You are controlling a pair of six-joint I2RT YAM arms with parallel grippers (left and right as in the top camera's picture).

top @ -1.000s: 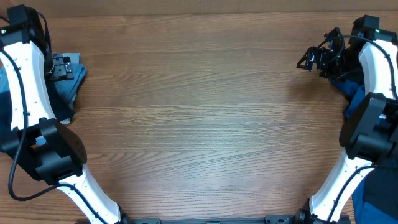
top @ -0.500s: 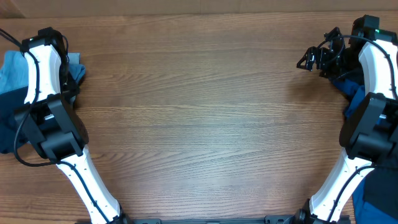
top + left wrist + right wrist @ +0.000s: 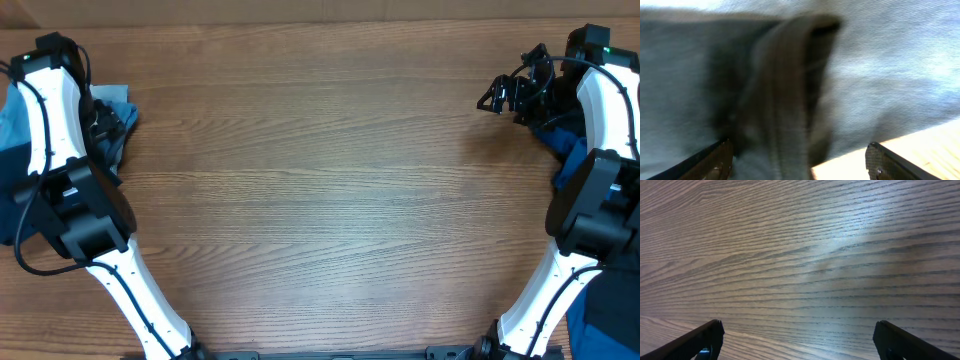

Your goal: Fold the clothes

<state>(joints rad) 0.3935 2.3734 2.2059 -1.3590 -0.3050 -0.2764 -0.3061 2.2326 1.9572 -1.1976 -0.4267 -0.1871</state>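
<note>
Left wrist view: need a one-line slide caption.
Left tool open over a raised fold in a blue-grey garment, wood table at lower right; image motion-blurred.

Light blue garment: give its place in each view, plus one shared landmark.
Overhead: light blue garment at the far left edge, upper part.
Left wrist: fills most of the right half, beside a dark garment with a fold near the centre.
Right wrist: not in it.
Shared landmark: wooden table, lower right corner in left wrist, all of right wrist.
</note>
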